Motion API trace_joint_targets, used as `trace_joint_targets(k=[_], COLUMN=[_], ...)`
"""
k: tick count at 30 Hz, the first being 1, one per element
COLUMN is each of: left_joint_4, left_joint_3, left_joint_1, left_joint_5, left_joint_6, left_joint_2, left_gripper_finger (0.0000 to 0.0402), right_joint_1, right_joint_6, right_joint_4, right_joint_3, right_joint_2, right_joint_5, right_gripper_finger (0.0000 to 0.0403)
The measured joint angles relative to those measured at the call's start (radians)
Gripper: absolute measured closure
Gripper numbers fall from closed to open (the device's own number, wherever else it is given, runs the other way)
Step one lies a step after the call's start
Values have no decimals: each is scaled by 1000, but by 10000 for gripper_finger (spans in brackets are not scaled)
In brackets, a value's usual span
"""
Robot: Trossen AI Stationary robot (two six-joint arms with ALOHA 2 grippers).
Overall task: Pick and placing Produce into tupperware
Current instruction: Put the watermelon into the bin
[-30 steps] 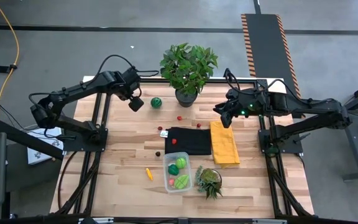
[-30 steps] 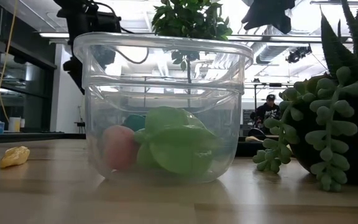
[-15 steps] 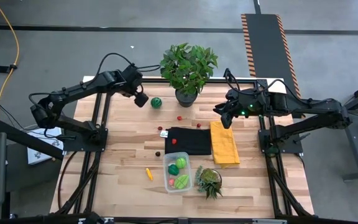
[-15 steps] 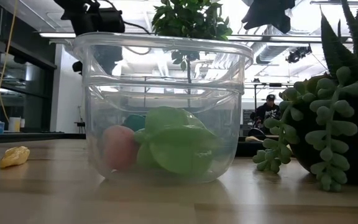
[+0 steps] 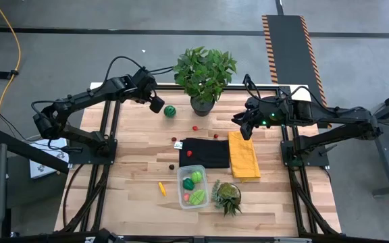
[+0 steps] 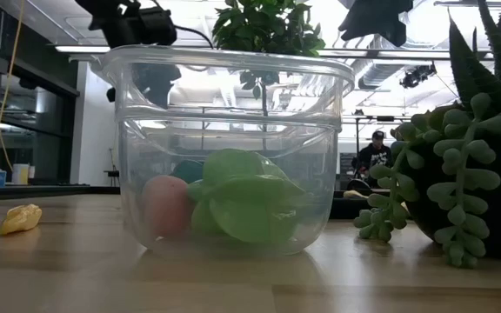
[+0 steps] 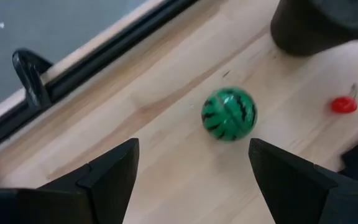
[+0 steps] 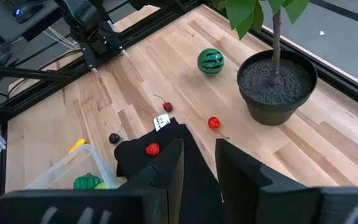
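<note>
**Left gripper closes in on the melon**

We see the left gripper point(image 5: 156, 105) hanging over the back of the worktop point(image 5: 134, 179), its fingers spread wide and empty, just beside the small striped melon point(image 5: 170, 111) that sits near the plant pot point(image 5: 202, 104). Over the last second it has swung in from farther out toward the melon, and in the left wrist view the melon point(image 7: 229, 114) now lies ahead, between the two fingers but beyond their tips. We judge this to be the approach for the next pick; nothing is gripped yet.

The tub point(image 5: 192, 187) stands toward the front of the worktop, well apart from the melon, and already holds several green pieces and a pink one, which shows plainly in the low view point(image 6: 167, 207). It has not moved.

Other produce is still loose. Two red berries point(image 5: 194, 127) lie between the melon and the black cloth point(image 5: 204, 152), another rests on the cloth, a dark one lies near the tub, and a yellow-orange stick point(image 5: 161, 188) lies just beside the tub.

The right gripper point(image 5: 243, 127) waits at the far end of the yellow cloth point(image 5: 244, 154), where it was a second ago, its fingers drawn close together with a narrow gap and holding nothing. A succulent point(image 5: 227, 196) sits beside the tub.
</note>
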Motion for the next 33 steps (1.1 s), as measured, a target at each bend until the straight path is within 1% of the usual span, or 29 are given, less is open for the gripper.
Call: trace_joint_targets(k=[4, 8, 17, 25, 28, 33], left_joint_4=[58, 75, 24, 22, 21, 15], left_joint_3=[0, 0, 0, 0, 0, 0], left_joint_1=[0, 1, 0, 0, 0, 0], left_joint_5=[4, 72, 108, 206, 239, 242], left_joint_6=[-6, -70, -83, -92, -114, -165], left_joint_2=[0, 0, 40, 113, 135, 159], left_gripper_finger=[108, 108, 108, 107, 90, 25], right_joint_1=[0, 0, 0, 0, 0, 0], right_joint_6=[0, 0, 3, 1, 0, 0], right_joint_4=[0, 0, 0, -4, -5, -7], right_joint_3=[0, 0, 0, 0, 0, 0], right_joint_2=[0, 0, 0, 0, 0, 0], right_joint_5=[-1, -12, -46, -63, -80, -86], right_gripper_finger=[320, 320, 320, 320, 320, 320])
